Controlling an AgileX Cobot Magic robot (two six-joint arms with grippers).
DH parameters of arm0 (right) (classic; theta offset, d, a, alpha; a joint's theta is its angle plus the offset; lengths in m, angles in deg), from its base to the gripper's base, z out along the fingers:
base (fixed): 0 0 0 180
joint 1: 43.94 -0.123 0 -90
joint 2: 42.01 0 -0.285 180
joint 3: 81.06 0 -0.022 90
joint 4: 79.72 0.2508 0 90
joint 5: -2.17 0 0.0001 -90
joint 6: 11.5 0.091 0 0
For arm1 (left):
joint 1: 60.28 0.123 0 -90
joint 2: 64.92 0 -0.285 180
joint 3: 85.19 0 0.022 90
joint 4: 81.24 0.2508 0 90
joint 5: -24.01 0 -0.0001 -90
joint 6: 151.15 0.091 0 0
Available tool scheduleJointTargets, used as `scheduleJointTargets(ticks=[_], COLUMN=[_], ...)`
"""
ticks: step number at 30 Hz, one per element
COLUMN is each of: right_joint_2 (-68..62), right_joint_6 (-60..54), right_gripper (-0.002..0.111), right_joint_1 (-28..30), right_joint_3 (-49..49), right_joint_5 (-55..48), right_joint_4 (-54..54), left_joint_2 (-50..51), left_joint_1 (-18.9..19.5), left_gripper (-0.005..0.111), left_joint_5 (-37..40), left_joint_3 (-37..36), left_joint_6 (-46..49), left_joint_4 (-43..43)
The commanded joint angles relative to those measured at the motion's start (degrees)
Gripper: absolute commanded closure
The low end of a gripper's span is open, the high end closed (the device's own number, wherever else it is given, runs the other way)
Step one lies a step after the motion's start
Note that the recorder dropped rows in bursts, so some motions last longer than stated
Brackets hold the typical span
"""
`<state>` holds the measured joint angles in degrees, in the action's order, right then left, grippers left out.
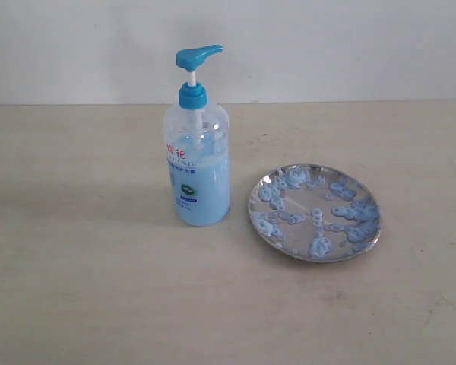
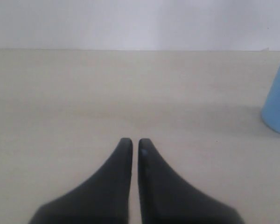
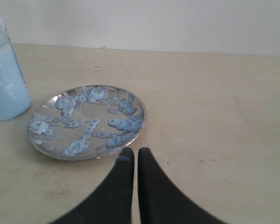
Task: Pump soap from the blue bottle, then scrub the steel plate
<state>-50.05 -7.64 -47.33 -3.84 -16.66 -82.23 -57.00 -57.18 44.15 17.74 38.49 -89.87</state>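
The blue bottle stands upright on the table, its bright blue pump head raised and pale blue soap filling its lower half. To its right lies the steel plate, dotted with foamy blue-white soap blobs. Neither gripper shows in the exterior view. My left gripper is shut and empty over bare table, with the bottle's base off to one side. My right gripper is shut and empty, its tips just short of the plate's near rim; a smear of soap clings to one fingertip.
The pale wooden table runs back to a white wall. The bottle's soap-filled body stands to the left of the plate in the right wrist view.
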Motion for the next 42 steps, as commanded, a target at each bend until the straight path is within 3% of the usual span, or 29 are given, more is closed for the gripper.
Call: scheduleJointTargets(ticks=[1,6,13,38,42], right_joint_2=[0.3,0.3,0.3,0.3,0.3], right_joint_6=[0.1,0.1,0.1,0.1,0.1], right_gripper=[0.108,0.108,0.108,0.108,0.108], right_joint_1=[-1.0,-2.5,-2.5,-2.5,0.6], right_joint_3=[0.0,0.0,0.0,0.0,0.0], right_joint_5=[0.4,0.4,0.4,0.4,0.4], right_joint_4=[-0.1,-0.1,-0.1,-0.1,-0.1], left_joint_2=[-0.1,-0.1,-0.1,-0.1,-0.1], left_joint_1=[-2.2,-3.2,-0.3,-0.3,-0.3], left_gripper=[0.103,0.103,0.103,0.103,0.103], left_joint_5=[-0.2,-0.2,-0.9,-0.9,-0.9], left_joint_3=[-0.1,-0.1,-0.1,-0.1,-0.1], left_joint_6=[0.4,0.4,0.4,0.4,0.4], left_joint_4=[-0.6,-0.6,-0.6,-0.6,-0.6])
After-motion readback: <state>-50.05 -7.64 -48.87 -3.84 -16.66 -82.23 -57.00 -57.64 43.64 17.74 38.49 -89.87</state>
